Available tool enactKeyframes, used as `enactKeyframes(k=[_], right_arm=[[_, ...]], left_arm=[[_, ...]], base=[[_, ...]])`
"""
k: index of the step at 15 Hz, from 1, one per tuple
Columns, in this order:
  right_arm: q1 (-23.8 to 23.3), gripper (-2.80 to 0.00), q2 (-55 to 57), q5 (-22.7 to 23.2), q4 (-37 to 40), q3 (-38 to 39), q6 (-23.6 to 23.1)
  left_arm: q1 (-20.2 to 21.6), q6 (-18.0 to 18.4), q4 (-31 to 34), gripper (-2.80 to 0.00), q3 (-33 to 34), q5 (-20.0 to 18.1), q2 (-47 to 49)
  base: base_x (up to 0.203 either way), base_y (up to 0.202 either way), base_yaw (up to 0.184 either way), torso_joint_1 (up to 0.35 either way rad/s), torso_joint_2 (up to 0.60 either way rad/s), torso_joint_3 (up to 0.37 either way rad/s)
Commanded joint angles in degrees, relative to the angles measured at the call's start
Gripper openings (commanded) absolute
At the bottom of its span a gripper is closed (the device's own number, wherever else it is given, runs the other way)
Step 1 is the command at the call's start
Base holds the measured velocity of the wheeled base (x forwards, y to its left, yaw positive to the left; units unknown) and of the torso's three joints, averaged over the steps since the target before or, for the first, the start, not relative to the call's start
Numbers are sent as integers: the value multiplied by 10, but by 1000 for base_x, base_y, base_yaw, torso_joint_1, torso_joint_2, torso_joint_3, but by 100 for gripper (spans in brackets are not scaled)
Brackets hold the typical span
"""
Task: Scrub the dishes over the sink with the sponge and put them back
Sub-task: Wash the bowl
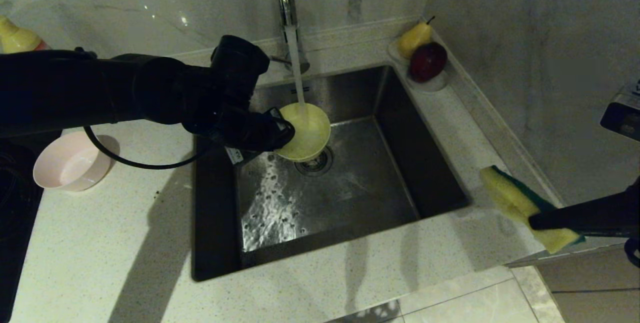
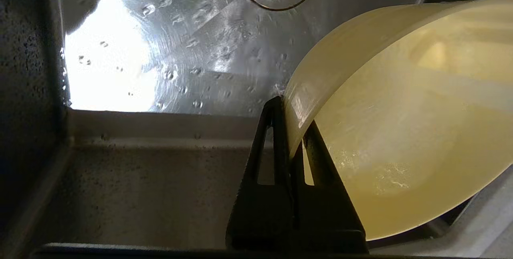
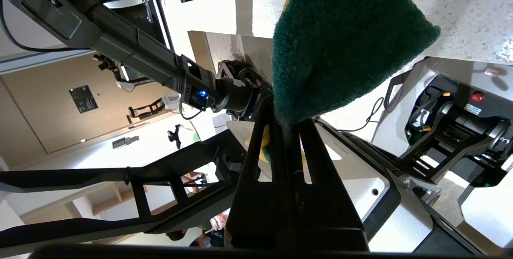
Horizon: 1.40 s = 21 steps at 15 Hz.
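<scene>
1. The left gripper [image 1: 280, 130] is clamped on the rim of the yellow bowl [image 1: 306, 130], one finger inside the wall and one outside. It holds the bowl above the sink [image 1: 350, 183], just over the drain [image 1: 315, 163], tilted so the mouth faces up and toward the tap [image 1: 286, 8].
2. Water [image 1: 297, 75] runs from the tap into the bowl, so the step in hand looks like rinsing it (a wet film shows on the inside in the left wrist view).
3. The right gripper [image 1: 537, 220] is shut on the sponge [image 1: 520, 203], which bends in the grip. It hangs over the worktop's [image 1: 125, 243] front right corner, well apart from the bowl, green side away from the sink.
4. The pink bowl [image 1: 72, 163] sits on the worktop left of the sink, near its left edge. No blue bowl is in view.
5. To rinse well, I would keep the stream on the inner wall and roll the bowl slowly so water sweeps the whole inside, then tip the mouth down over the drain to empty it.
6. The grip is a thin pinch on a wet rim, so slow wrist turns seem wise; a slip would drop the bowl into the sink.
7. A pear [image 1: 414, 38] and an apple [image 1: 427, 60] rest on a white dish [image 1: 437, 84] at the sink's back right corner, clear of the work.
</scene>
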Motion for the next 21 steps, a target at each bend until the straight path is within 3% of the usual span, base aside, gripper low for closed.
enactKeyframes(k=[1,13,15,18,21], right_arm=[[0,-280,0,5,2,1,2],[-1,-280,2,5,0,9,0],[-2,-280,1,5,-7,16,0],[-2,-280,1,6,-11,17,0],[-2,-280,1,6,-11,18,1]], left_arm=[[0,-3,2,-280,1,1,-5],[-6,1,3,-280,7,23,-29],[-7,14,2,-280,15,73,-50],[-8,49,-2,-280,29,190,-78],[-8,78,-14,-280,53,235,-121]], base=[[0,0,0,0,0,0],[0,0,0,0,0,0],[0,0,0,0,0,0],[0,0,0,0,0,0],[0,0,0,0,0,0]])
